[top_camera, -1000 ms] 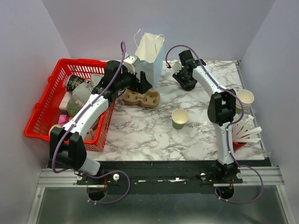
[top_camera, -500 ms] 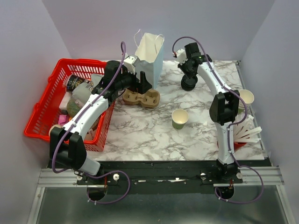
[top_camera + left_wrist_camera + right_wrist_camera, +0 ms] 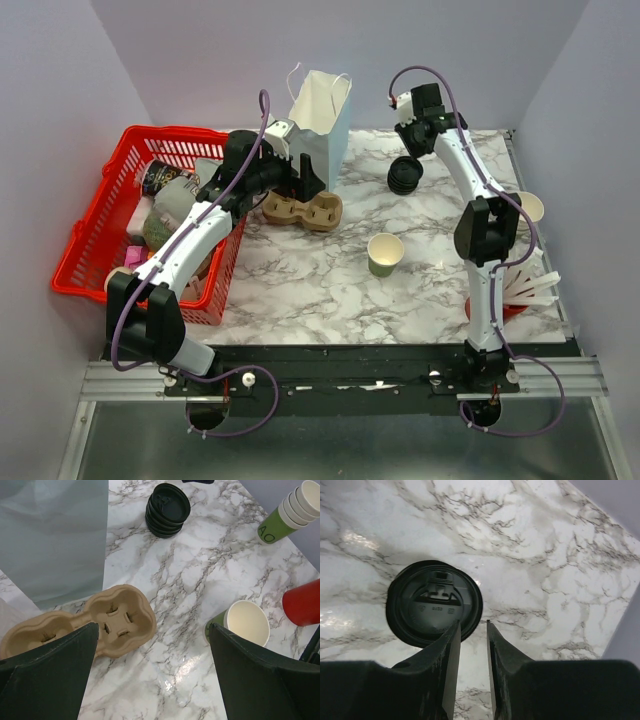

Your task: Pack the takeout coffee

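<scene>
takeout coffee cup (image 3: 385, 254) stands upright and lidless near the middle of the marble table (image 3: 300, 290), right of the cup carrier (image 3: 302, 210) and nearer than the lid stack (image 3: 404, 176). it is apart from both, and nothing grips it.

right gripper (image 3: 472, 625) hangs above the black lid stack, pointing down, so it's likely there to get a lid for the cup. its fingers are only a narrow slit apart with bare marble showing between them, so it's empty. in the right wrist view the stack sits slightly left of the fingertips, not centred.

left gripper (image 3: 153, 630) is spread wide, holds nothing, and hovers over the carrier's right end. the carrier lies just beside the white paper bag (image 3: 322, 115). looks like the left gripper is parked by the packing spot, waiting. the bag stands upright at the far edge, mouth up, ready to receive the coffee.

red basket (image 3: 90, 240) is at the left. the stack of green cups (image 3: 292, 510) and the red cup (image 3: 302, 602) are at the right edge.

vs 1 s ago: the right gripper was low on the lid stack and has since lifted up and away to the far side. the stack is left on the table, same spot. can't tell if a lid came off. left arm, cup, carrier and bag unchanged.

judgement: the lid step isn't done and the pick probably needs a retry.
</scene>
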Motion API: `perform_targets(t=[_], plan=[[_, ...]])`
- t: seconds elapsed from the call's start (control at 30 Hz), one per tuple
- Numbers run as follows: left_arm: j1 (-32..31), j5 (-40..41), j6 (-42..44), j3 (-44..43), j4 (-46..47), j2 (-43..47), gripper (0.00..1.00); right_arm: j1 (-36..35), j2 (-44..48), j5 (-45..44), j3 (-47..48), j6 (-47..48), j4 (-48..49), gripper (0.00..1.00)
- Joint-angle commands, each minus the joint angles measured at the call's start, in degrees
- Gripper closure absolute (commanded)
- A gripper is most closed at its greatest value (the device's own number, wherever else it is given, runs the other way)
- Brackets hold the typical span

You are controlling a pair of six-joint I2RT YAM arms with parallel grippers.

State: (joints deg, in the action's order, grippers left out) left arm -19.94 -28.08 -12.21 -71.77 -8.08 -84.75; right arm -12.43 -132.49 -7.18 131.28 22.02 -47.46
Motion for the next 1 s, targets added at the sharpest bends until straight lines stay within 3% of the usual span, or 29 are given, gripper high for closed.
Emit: perform_targets(t=[0.0, 0.2, 0.47, 0.6, 0.97], plan=[[0.34, -0.93, 0.08, -0.39, -0.63, 0.81, 0.01, -0.67, -1.11, 8.57, 0.99, -2.94, -2.19, 0.64], [0.34, -0.84, -0.18, -0.22, -1.15, 0.81, 0.01, -1.02, -3.82, 13.33, 2.66, -7.77, -2.2, 0.65], [0.26, 0.03, 2.54, -1.53, -5.1, 0.64, 0.01, -1.64, -7.78, 11.85, 8.1, -15.68, -0.7, 0.61], [0.26, 0.48, 3.68, -1.89, -6.51, 0.55, 0.01, -1.9, -8.67, 11.4, 7.94, -17.45, -0.88, 0.57], [0.34, 0.56, 3.59, -3.38, -6.78, -0.5, 0.01, -1.99, -10.16, 9.29, 8.02, -18.59, -0.88, 0.59]])
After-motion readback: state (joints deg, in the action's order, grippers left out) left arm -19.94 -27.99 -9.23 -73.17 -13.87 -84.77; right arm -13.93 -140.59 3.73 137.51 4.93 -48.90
